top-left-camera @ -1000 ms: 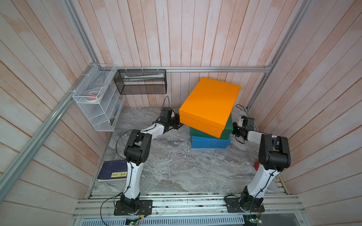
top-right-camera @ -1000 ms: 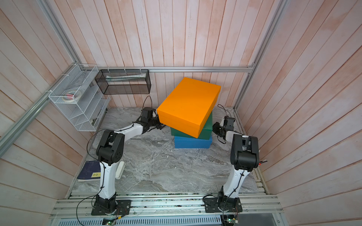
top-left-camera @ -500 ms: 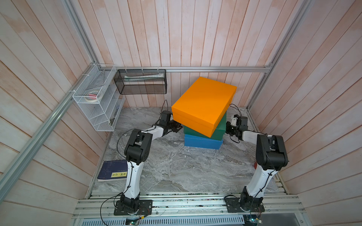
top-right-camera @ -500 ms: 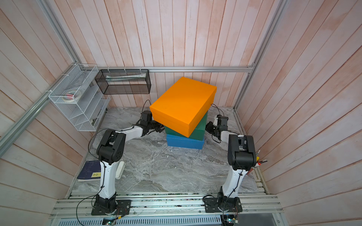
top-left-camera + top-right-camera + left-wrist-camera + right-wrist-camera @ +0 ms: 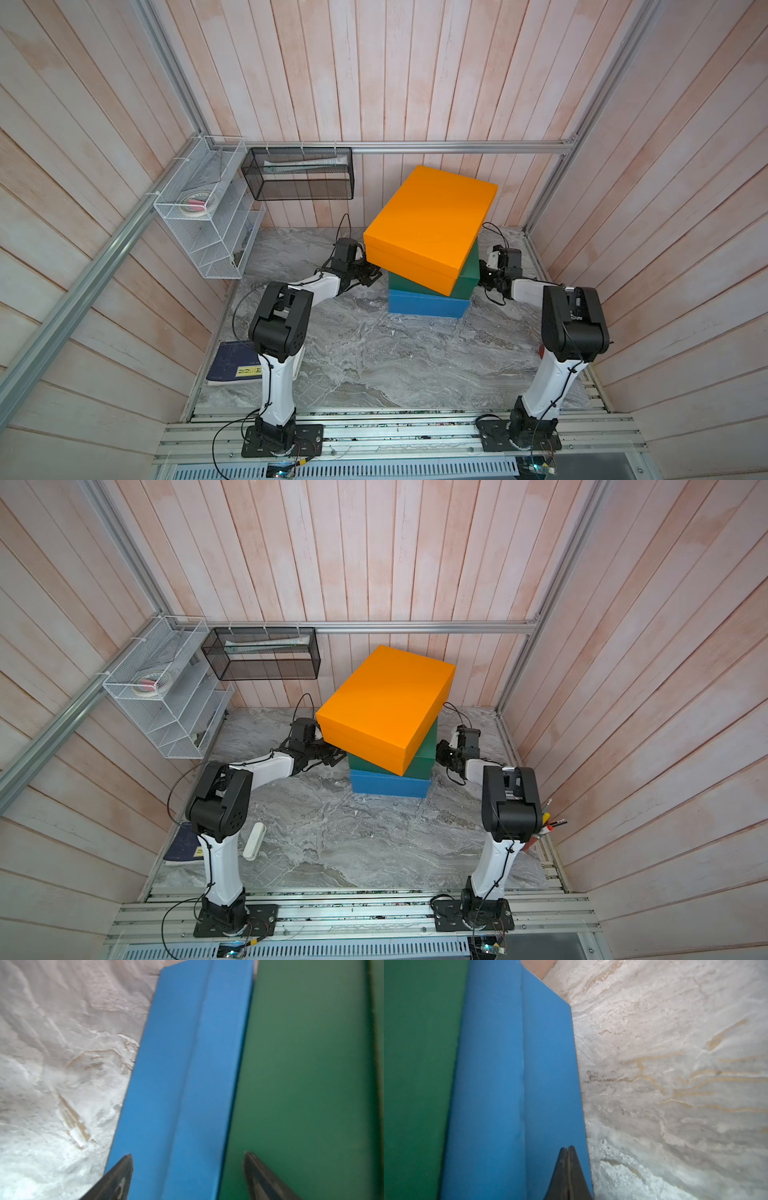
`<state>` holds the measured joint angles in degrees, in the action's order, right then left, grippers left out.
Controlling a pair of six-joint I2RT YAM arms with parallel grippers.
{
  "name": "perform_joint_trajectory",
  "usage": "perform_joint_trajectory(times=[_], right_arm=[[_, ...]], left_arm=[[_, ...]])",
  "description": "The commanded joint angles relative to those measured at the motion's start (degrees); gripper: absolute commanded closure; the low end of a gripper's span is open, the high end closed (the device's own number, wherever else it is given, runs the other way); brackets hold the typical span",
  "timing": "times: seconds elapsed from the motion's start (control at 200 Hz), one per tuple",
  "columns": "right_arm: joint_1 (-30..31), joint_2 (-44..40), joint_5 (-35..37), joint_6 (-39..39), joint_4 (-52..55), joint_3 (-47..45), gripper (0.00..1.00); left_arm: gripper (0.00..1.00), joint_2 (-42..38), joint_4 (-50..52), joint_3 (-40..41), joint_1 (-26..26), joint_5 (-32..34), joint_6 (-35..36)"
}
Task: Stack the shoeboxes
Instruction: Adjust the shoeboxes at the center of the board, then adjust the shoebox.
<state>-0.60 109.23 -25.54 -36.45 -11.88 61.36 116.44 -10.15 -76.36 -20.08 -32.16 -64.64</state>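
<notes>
We see the orange box [image 5: 432, 224] askew atop the green box [image 5: 467, 272] and blue box [image 5: 424, 305], far centre on a marble table [image 5: 374, 353], plank walls [image 5: 415, 83] around. The left gripper [image 5: 187, 1155] gapes empty, the right gripper [image 5: 568, 1149] is pinched closed; the yellow label on the book [image 5: 232, 361] is too small to read.

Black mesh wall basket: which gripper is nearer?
Left. Left gripper is below the black mesh wall basket, beside the stacked cardboard shoeboxes; right gripper is on their far side.
</notes>
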Motion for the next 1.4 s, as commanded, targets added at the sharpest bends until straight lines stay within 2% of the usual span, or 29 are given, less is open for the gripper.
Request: perform_joint_trajectory(times=[0.0, 0.245, 0.41, 0.55, 0.78, 0.945, 1.145, 1.395], right_arm=[[-1.62, -2.95, 1.70, -0.05, 2.68, -0.82, 1.00], [-4.91, -6.47, 5.88, 1.11, 8.31, 2.02, 1.00], [-5.97, -7.95, 6.00, 0.68, 9.11, 4.06, 1.00], [-5.45, -10.39, 4.99, 0.82, 9.24, 6.28, 1.00], [-2.36, -17.51, 11.96, 3.72, 14.66, 8.21, 1.00], [-0.30, -23.88, 17.40, 4.97, 17.63, 5.84, 1.00], [1.28, -30.95, 20.73, 5.71, 20.54, 4.73, 1.00], [3.09, -31.97, 19.14, 5.47, 21.38, 6.74, 1.00]], left_arm=[[0.14, -3.20, 1.66, 0.32, -0.64, 0.05, 2.39], [0.12, -5.47, 4.66, 1.64, -0.48, 1.30, 4.26], [0.12, -6.27, 4.64, 3.12, 0.33, 1.54, 4.51], [0.12, -7.16, 4.66, 4.24, 3.52, 1.39, 5.65], [0.12, -11.81, 7.25, 4.31, 9.04, 0.49, 7.00], [0.12, -17.08, 9.56, 3.76, 9.16, 0.00, 8.14], [0.12, -23.30, 10.91, 4.36, 9.10, 0.76, 8.04], [0.12, -27.30, 11.80, 4.42, 6.84, 2.59, 8.22]])
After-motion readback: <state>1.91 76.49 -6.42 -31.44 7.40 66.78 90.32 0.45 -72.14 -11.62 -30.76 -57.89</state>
